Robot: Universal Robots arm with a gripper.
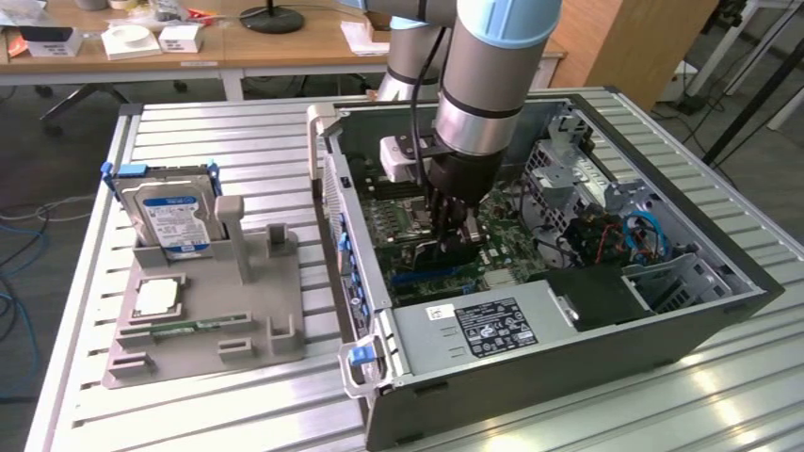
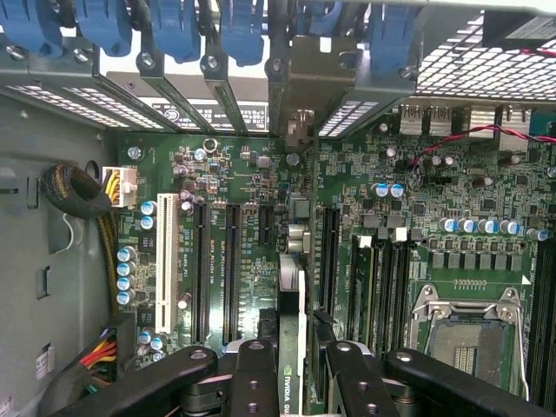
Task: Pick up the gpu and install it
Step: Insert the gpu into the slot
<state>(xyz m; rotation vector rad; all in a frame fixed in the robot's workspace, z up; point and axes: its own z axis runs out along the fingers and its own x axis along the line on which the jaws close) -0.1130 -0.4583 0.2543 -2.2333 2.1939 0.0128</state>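
Gripper (image 2: 291,369) fingers are pinching the gpu (image 2: 292,321) on edge between them, as I see it from the wrist view, with the card standing upright over the motherboard (image 2: 417,261) among the long black slots (image 2: 233,269). From the exterior view, my arm (image 1: 484,75) reaches down into the open computer case (image 1: 703,311). On the grey holder (image 1: 214,311) outside the case, I see the hard drive (image 1: 173,215) still standing.
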